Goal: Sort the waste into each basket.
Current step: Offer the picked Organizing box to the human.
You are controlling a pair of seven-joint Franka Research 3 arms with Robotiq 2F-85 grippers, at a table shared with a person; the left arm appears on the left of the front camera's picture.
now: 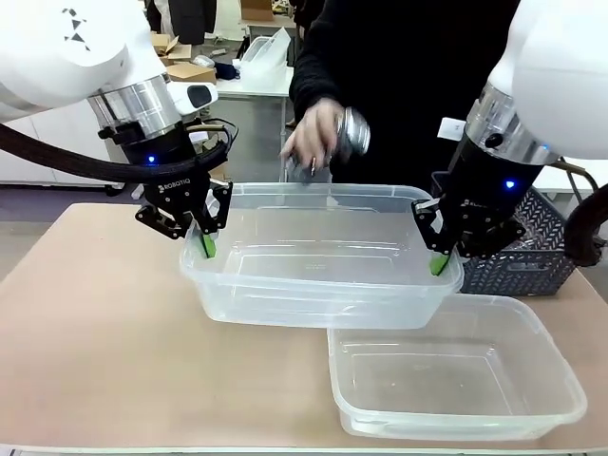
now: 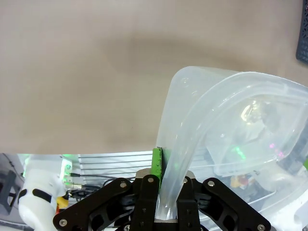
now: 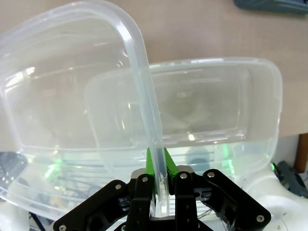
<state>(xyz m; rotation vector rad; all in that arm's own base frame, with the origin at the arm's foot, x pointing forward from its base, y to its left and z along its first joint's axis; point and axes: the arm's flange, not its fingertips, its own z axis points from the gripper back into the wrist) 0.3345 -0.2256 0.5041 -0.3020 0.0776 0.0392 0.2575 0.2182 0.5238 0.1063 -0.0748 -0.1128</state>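
A see-through basket (image 1: 313, 285) hangs a little above the table, held level between both arms. My left gripper (image 1: 207, 242) is shut on its left rim (image 2: 192, 120), and the wrist view shows the green pads (image 2: 157, 161) pinching the lip. My right gripper (image 1: 439, 258) is shut on the right rim (image 3: 139, 72). The second see-through basket (image 1: 456, 380) sits empty on the table at the front right, partly under the held one; it also shows as the tub (image 3: 269, 96) below. The person's hand (image 1: 313, 138) holds a can (image 1: 353, 130) above the held basket's far edge, silvery end towards me.
A dark grey lattice-walled basket (image 1: 532, 256) stands at the right, just behind my right gripper. Bare tan tabletop (image 1: 95, 332) stretches to the left and front left. The person stands close at the far side.
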